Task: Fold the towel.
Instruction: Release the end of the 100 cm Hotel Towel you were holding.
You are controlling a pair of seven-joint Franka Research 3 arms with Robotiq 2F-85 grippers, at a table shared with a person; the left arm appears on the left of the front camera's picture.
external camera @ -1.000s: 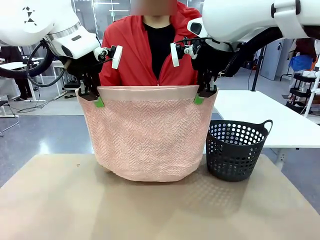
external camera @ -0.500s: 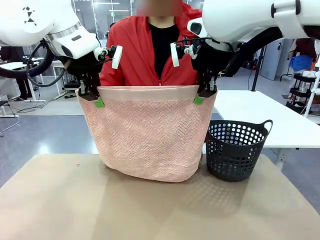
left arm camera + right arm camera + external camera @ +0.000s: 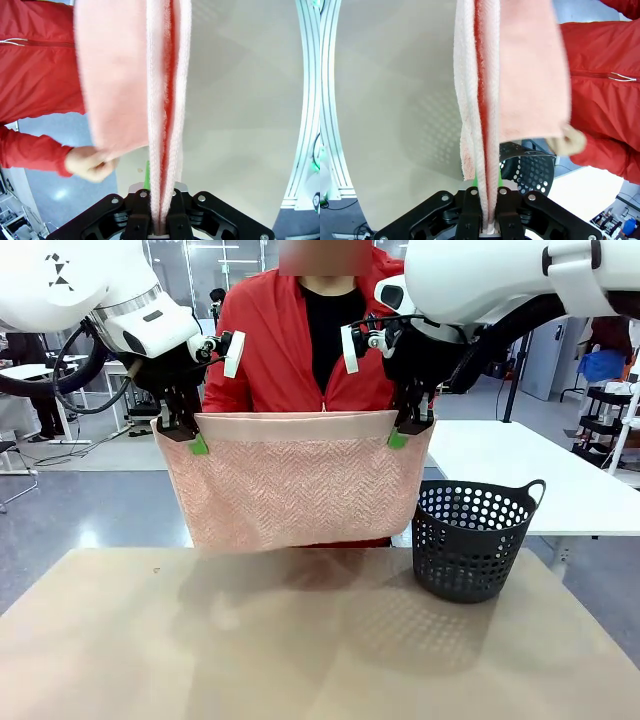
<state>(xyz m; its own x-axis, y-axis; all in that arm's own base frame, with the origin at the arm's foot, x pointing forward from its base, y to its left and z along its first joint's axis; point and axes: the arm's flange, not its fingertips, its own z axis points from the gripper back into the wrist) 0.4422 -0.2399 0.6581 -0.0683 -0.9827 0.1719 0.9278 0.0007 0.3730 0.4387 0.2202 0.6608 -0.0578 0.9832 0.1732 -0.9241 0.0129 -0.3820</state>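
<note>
Up has come the bottom of the towel (image 3: 300,480). A moment ago it hung down close to the table (image 3: 300,660). Now its low edge sits much higher and looks a bit blurry.

The left gripper (image 3: 190,435) pinches one top corner. The right gripper (image 3: 405,430) pinches the other. Both are pressed tight on the cloth. The towel hangs below them, stretched flat from one gripper to the other.

Under the left gripper, the person's hand (image 3: 87,162) holds the far layer of the towel. Under the right gripper, the other hand (image 3: 567,140) does the same.

I think the fold will come out best if both grippers hold tight and stay level. Then the low edge can meet the top edge, corner to corner.

I count one towel, two grippers, two hands and one black basket (image 3: 470,540), which sits low down, just beside the right gripper's side of the towel.
</note>
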